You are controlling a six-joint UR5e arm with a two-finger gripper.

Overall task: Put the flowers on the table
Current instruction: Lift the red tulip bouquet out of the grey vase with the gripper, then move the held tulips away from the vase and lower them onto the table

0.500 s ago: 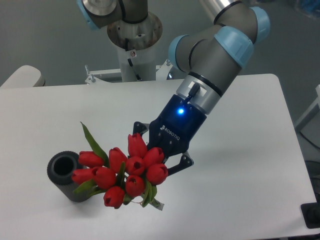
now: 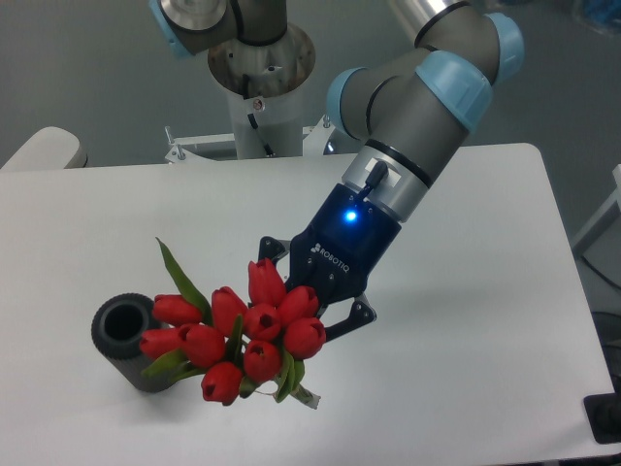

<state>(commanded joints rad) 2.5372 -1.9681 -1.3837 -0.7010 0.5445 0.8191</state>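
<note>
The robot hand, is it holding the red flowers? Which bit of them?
Probably yes. The gripper sits right behind the flowers, seemingly on their stems, but the blooms hide the fingertips, so the exact hold cannot be told.

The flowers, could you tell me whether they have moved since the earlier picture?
No. The flowers sit exactly as before beside the vase, held up by the gripper.

White table (image 2: 466,320) beneath me; dark ribbed vase (image 2: 126,340) stands on it, lower left of frame.
</note>
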